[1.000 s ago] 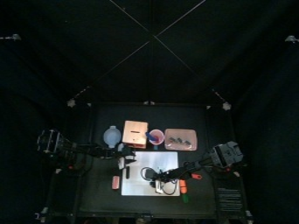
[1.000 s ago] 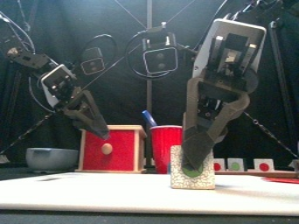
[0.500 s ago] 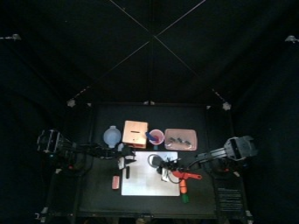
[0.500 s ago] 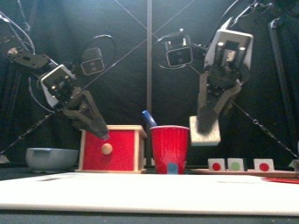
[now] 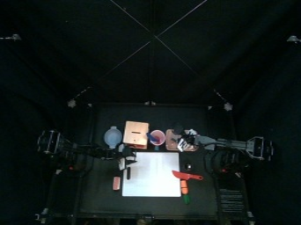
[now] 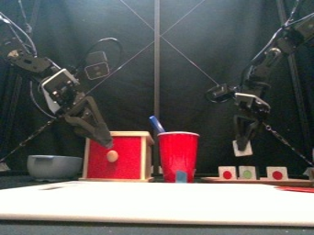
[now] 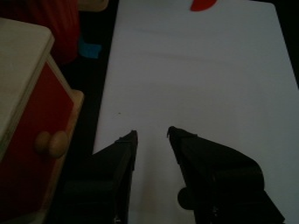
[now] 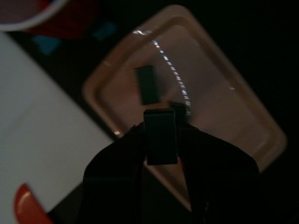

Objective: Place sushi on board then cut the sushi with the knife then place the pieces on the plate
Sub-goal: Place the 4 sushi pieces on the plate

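Sushi piece (image 8: 160, 144) clamped in right pincer (image 8: 163, 122), above pink tray (image 8: 228, 92).

Black table (image 5: 99, 190), board (image 5: 154, 172), tray (image 8: 229, 107), box (image 5: 135, 133), bowl (image 5: 113, 136), cup (image 5: 157, 137)

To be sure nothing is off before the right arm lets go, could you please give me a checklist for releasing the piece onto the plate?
1. The right gripper is shut on the sushi piece: ok.
2. It hangs above the pink tray: ok.
3. Landing spot free of the pieces lying in the tray: cannot tell.
4. The left gripper is open, empty and over the white board, away from the tray: ok.
5. The red knife lies on the board, out of the path: ok.
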Robot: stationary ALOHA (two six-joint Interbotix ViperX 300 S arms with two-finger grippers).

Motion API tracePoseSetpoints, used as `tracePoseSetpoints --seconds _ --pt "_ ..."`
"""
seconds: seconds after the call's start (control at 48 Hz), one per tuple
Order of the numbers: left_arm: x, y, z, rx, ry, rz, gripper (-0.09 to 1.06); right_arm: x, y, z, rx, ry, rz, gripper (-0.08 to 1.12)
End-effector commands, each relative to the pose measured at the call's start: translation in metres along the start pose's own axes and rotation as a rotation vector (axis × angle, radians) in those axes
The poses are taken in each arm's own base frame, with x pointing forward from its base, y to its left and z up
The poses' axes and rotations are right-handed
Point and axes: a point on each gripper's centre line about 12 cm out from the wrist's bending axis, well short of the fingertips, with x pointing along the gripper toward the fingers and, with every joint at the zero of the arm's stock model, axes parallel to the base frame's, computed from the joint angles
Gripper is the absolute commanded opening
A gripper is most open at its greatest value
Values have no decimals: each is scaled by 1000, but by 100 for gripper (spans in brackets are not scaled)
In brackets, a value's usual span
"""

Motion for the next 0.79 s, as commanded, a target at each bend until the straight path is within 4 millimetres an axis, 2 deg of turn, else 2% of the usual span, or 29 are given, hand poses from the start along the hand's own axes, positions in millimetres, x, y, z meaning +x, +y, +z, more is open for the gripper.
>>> tracePoseSetpoints --seconds 0.021,0.333,0.458,0.646,0.792 --pt "-1 0 7 -1 -23 0 76 4 -21 3 44 -2 -47 59" --pt "0 0 9 -3 -26 0 76 38 -49 -9 51 77 -124 60" --pt "0 0 8 -6 -23 1 76 48 -56 -14 69 93 -128 65" --pt "0 0 8 -7 -23 1 76 47 -65 -13 92 81 -138 78" --pt "-1 0 9 -7 -26 1 76 32 -68 -3 109 21 -135 81"
